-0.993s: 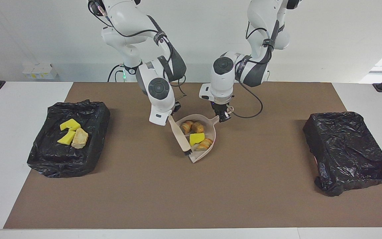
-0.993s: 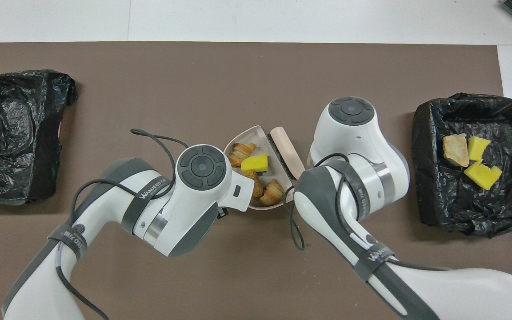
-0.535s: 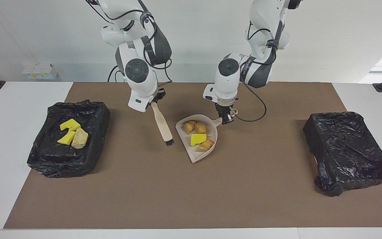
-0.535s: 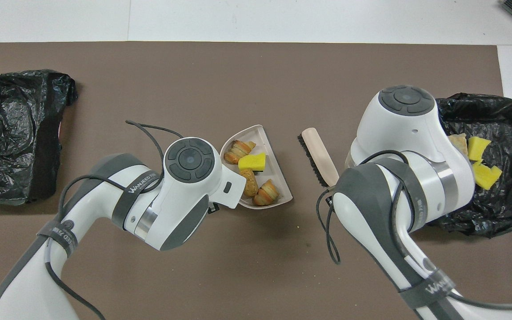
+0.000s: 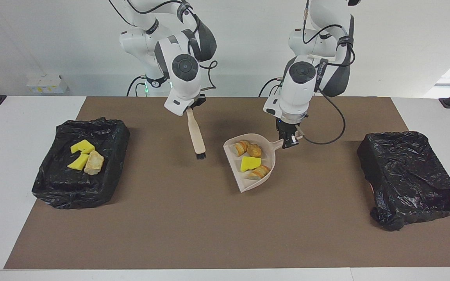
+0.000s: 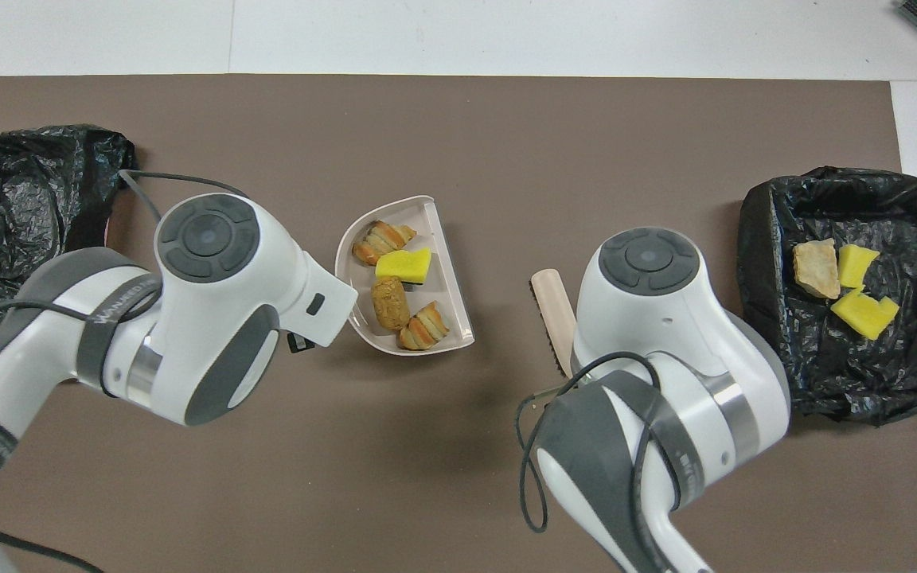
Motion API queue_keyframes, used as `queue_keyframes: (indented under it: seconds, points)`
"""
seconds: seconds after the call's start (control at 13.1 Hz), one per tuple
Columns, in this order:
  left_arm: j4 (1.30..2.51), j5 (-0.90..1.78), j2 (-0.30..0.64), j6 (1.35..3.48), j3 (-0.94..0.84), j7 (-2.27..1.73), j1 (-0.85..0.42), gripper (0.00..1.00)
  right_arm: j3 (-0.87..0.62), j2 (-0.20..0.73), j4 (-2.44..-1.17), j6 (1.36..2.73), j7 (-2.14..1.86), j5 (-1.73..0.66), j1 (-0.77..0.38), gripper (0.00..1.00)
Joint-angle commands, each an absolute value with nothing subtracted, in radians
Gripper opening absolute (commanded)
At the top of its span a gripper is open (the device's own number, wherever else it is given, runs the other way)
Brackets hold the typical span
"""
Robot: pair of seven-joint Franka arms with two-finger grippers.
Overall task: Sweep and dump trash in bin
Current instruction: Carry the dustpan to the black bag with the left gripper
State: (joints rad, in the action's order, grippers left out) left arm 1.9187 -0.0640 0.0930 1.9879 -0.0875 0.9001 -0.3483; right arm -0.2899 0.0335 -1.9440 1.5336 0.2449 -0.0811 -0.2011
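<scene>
Beige plastic forms the dustpan [image 5: 253, 168], and it carries four pieces of the trash [image 5: 250, 159]: one bright yellow foam chunk among three orange-brown lumps. The left end effector [image 5: 288, 141] is clamped on the pan's short handle and holds it raised over the middle of the brown mat [image 5: 217, 230], judging by the shadow under it. The handle end sits higher than the open lip, which tilts down toward the camera in the facing view, so a steeper tilt or a jolt could let the pieces slide out before a bin is reached.

The right end effector [image 5: 192, 108] grips the top of the brush [image 5: 196, 136], which slants well toward level with its dark bristles well above the mat, well apart from the pan, so the pan has some room to travel. That arm is moving.

Three more pieces, two yellow and one tan, lie in the black-lined bin [image 5: 80, 164] at the right arm's end of the desk. The other bin [image 5: 408, 177], at the left arm's end, shows only crumpled black liner. Open mat lies between the pan and either bin, but the brush and right arm stand in the path to the right arm's bin. The liner rims stand above the mat, so the pan must clear them before tipping.
</scene>
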Motion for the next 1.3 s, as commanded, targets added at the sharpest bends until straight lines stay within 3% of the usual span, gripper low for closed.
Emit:
queue_keyframes:
  seconds: [0.0, 0.31, 0.61, 0.92, 1.15, 1.22]
  points:
    - [1.931, -0.058, 0.015, 1.954, -0.095, 1.116, -0.237, 0.0, -0.291, -0.055, -2.029, 1.571, 0.345, -0.155, -0.247, 0.0]
    - [1.931, -0.046, -0.032, 1.893, -0.094, 1.385, -0.082, 0.0, -0.291, -0.032, -2.045, 1.681, 0.602, -0.219, -0.418, 0.0]
    - [1.904, -0.045, -0.046, 1.852, -0.092, 1.55, 0.118, 0.0, -0.291, 0.069, -2.045, 1.814, 0.751, -0.264, -0.56, 0.0]
    - [1.824, 0.017, -0.008, 1.845, -0.092, 1.785, 0.34, 0.0, -0.291, 0.127, -2.123, 1.995, 0.825, -0.265, -0.638, 0.0]
    - [1.677, 0.012, 0.09, 1.824, -0.092, 1.943, 0.48, 0.0, -0.291, 0.123, -2.178, 2.097, 0.807, -0.268, -0.65, 0.0]
    - [1.604, 0.002, 0.145, 1.797, -0.092, 2.001, 0.504, 0.0, -0.29, 0.133, -2.16, 2.091, 0.798, -0.268, -0.644, 0.72]
